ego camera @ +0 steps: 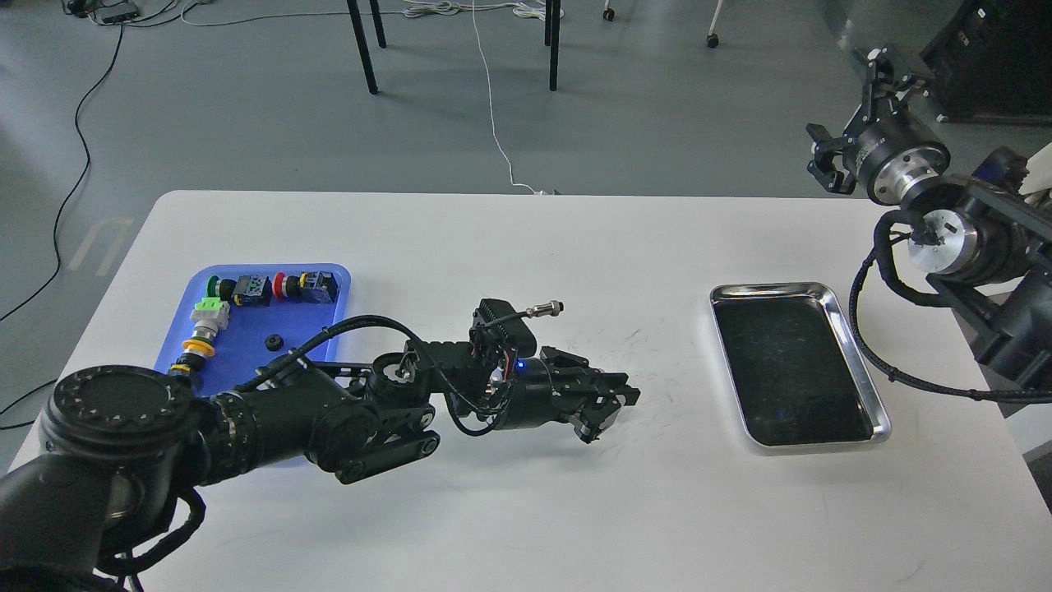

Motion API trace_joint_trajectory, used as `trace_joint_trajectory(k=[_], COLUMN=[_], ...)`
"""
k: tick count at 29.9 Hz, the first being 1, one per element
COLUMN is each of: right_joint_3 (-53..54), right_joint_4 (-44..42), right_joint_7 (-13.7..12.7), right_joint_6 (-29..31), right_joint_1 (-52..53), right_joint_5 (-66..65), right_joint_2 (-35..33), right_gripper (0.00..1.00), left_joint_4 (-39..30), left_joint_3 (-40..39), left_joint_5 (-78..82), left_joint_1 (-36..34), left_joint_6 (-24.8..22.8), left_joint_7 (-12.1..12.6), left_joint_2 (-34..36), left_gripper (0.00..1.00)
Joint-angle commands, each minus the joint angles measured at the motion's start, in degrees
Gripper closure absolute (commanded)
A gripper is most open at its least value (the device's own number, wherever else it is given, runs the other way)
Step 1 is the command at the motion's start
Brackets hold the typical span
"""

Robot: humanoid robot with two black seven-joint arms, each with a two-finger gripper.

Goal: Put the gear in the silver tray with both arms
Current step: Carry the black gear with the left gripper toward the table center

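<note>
The silver tray [855, 362] lies on the right part of the white table, its dark bottom bare. A small black round part [271, 341], possibly the gear, lies on the blue tray [337, 279] at the left. My left arm reaches across the table's middle. Its gripper [610, 407] hangs just above the table, well left of the silver tray; it is too dark to tell whether the fingers hold anything. My right gripper [848, 111] is raised beyond the table's far right corner, fingers spread and empty.
The blue tray also holds several coloured push-button switches [271, 288] along its back and left sides. A cable with a metal plug [542, 310] sticks up from my left wrist. Chair legs and cables are on the floor beyond the table.
</note>
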Motion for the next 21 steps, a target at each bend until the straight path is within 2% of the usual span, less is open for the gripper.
trace_joint_trajectory(k=[1, 9, 14, 18, 21], right_joint_3=[0.0, -0.1, -0.8, -5.9, -7.6], right_joint_4=[0.0, 0.1, 0.4, 1.3, 2.3], right_joint_7=[0.0, 0.0, 0.0, 0.0, -0.1], right_joint_6=[0.0, 0.0, 0.4, 1.2, 4.1], right_joint_1=[0.0, -0.2, -0.5, 0.3, 0.6], right_joint_5=[0.0, -0.1, -0.3, -1.4, -2.8], right_joint_2=[0.0, -0.4, -0.6, -0.7, -2.6], right_gripper=[0.01, 0.01, 0.01, 0.01, 0.01], left_joint_4=[0.0, 0.0, -0.3, -0.5, -0.5], left_joint_3=[-0.1, -0.1, -0.3, -3.0, -3.6], left_joint_5=[-0.1, -0.7, -1.3, -5.0, -7.5], left_joint_1=[0.3, 0.3, 0.1, -0.8, -3.0], left_joint_6=[-0.1, -0.1, -0.3, -0.3, -0.5], left_joint_7=[0.0, 0.0, 0.0, 0.0, 0.0], left_joint_2=[0.0, 0.0, 0.0, 0.0, 0.0], left_gripper=[0.68, 0.63, 0.53, 0.48, 0.42])
